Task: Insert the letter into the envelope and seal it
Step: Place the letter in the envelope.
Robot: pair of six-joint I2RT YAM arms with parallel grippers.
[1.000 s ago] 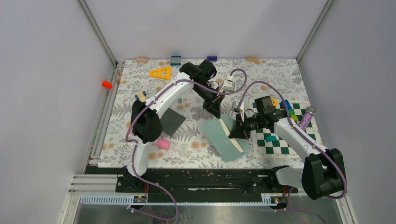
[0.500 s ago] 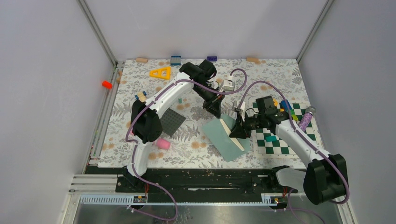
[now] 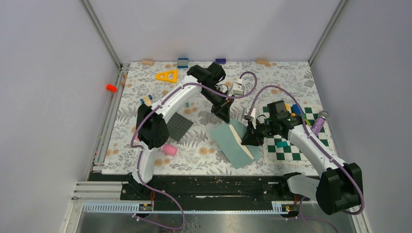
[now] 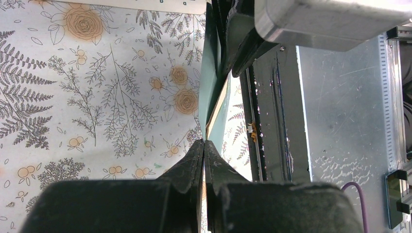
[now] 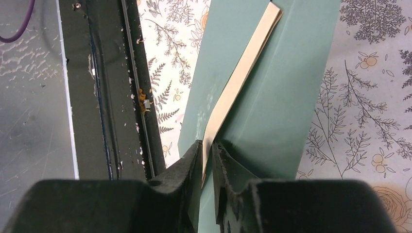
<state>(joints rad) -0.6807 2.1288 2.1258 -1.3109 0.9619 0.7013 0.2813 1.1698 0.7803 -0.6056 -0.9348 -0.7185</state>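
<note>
The teal-grey envelope [image 3: 227,140] is held tilted above the floral cloth, its upper panel lifted. The cream letter [image 3: 242,137] shows as a narrow strip sticking out along its middle. My left gripper [image 3: 224,114] is shut on the envelope's far edge; the left wrist view shows the envelope [image 4: 210,82] edge-on, running out from the left gripper [image 4: 204,141]. My right gripper [image 5: 208,145] stands slightly open at the envelope's right side. The letter [image 5: 243,73] passes loosely between its fingers, over the envelope [image 5: 284,87].
A green-and-white checkerboard mat [image 3: 297,151] with small blocks and a purple object [image 3: 318,124] lies right of the envelope. A dark grey square mat [image 3: 180,127] and a pink cylinder [image 3: 169,149] lie to the left. A yellow triangle [image 3: 166,76] sits far left. A black rail [image 5: 109,92] runs along the near edge.
The right gripper's jaws have parted a little around the letter, and the right arm has shifted slightly. The left arm and the envelope have stayed in place.
</note>
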